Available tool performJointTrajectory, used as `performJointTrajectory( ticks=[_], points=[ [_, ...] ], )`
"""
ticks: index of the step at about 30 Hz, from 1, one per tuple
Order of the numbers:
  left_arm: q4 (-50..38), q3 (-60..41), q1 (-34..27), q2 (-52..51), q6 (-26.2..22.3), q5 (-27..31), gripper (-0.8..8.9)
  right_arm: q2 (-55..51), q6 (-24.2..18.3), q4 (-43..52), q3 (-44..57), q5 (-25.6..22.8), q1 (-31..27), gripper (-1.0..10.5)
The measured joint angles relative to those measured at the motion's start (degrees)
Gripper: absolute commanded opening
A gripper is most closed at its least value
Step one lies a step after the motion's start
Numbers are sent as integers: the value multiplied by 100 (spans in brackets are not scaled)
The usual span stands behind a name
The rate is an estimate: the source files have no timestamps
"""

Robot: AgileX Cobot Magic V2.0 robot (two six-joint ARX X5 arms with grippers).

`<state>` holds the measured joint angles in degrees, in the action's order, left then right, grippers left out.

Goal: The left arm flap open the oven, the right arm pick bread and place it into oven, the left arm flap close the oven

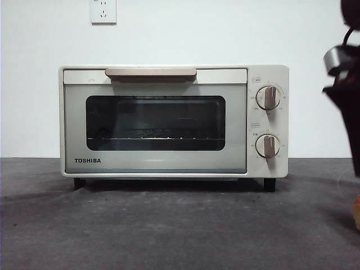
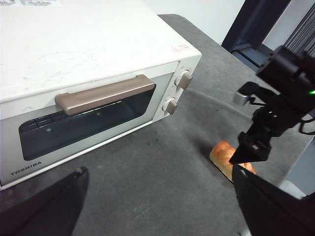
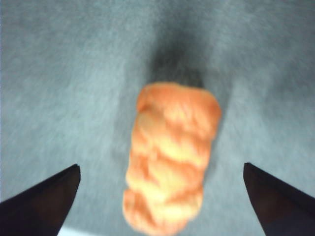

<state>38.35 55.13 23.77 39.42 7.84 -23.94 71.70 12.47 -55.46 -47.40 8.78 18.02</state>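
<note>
One oven (image 1: 173, 121) stands on the grey counter (image 1: 169, 230), door shut: cream-white, dark window, one beige bar handle (image 1: 151, 73), two beige knobs (image 1: 268, 121), a wire rack behind the glass. One bread (image 3: 170, 157), a golden-orange braided loaf, lies on the counter to the oven's knob side, well apart from it. The right hand (image 3: 160, 196) hangs just above the bread, spread wide and empty. The left hand (image 2: 157, 196), also spread and empty, hovers before the oven door.
</note>
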Motion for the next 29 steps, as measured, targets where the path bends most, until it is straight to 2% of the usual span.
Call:
performJointTrajectory(
  ticks=[6, 11, 13, 17, 19, 26, 29],
  points=[
    [0, 0, 0, 0, 0, 0, 467, 645, 31, 234, 0, 11, 42, 529],
    [0, 0, 0, 0, 0, 0, 466, 1110, 46, 391, 0, 20, 66, 447],
    [2, 0, 0, 0, 0, 0, 467, 1252, 46, 435, 0, 20, 68, 385],
    [2, 0, 0, 0, 0, 0, 466, 1416, 46, 450, 0, -7, 68, 189],
    [0, 0, 0, 0, 0, 2, 466, 1416, 46, 457, 0, 4, 68, 138],
    [9, 0, 0, 120, 2, 15, 463, 1163, 57, 382, 0, 85, 68, 130],
    [76, 61, 0, 382, 2, 15, 418, 656, 90, 304, 2, 345, 68, 130]
  ],
)
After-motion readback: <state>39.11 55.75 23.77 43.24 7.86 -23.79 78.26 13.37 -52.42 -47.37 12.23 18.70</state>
